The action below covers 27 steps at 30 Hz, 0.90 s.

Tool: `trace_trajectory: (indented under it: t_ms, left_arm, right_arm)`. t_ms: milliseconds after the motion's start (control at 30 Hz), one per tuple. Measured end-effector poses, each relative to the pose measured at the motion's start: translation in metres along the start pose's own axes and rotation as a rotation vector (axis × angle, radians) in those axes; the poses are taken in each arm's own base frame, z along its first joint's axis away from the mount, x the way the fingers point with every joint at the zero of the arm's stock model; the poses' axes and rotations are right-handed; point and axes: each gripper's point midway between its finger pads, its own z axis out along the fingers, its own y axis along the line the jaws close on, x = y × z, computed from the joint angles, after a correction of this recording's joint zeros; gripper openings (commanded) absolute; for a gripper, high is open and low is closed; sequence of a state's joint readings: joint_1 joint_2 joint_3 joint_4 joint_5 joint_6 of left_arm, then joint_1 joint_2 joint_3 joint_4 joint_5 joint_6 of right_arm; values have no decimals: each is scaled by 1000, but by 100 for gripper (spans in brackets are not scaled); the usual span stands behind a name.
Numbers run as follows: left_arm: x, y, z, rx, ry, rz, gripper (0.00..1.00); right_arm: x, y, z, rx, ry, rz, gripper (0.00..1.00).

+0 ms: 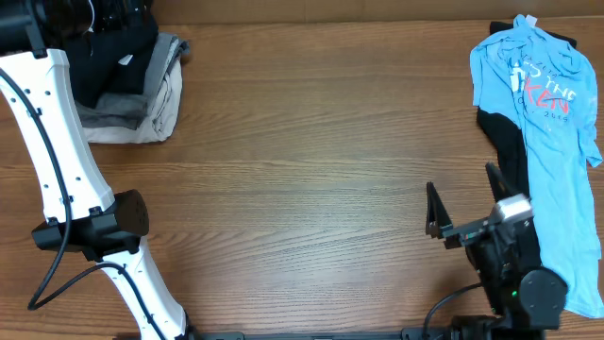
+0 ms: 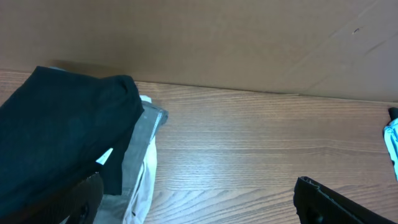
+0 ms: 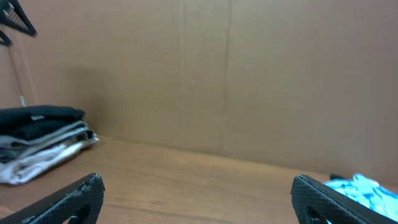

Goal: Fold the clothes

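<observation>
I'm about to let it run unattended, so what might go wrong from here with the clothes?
1. The blue T-shirt lies over a black garment. The open right gripper beside them may pinch both layers and drag both.
2. The open left gripper sits close to the folded stack, so a careless sweep may topple it.

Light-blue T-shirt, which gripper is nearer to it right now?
Right. The right gripper sits just beside the light-blue T-shirt; the left gripper is across the table by the folded stack.
</observation>
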<state>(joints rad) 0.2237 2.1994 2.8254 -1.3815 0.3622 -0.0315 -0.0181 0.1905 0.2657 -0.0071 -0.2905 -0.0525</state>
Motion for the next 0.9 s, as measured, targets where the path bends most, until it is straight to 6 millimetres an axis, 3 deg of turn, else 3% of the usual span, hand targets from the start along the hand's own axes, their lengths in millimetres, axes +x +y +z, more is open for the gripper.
trace_trajectory:
  t_ms: [167,400,567,733,900]
  left_arm:
    - [0,0,0,0,0,0,100]
    - [0,0,0,0,0,0,100]
    - [0,0,0,0,0,0,100]
    - [0,0,0,0,0,0,100]
    - [0,0,0,0,0,0,100]
  right_arm:
    - [39,-5,-6,37,6,2,100]
    - [39,-8,-9,59,-87,-25,100]
    - [55,-11,-8,71,-32,-9,100]
    - [91,-11,-9,76,111,31,100]
    - [94,-12,-10,82,124,35,100]
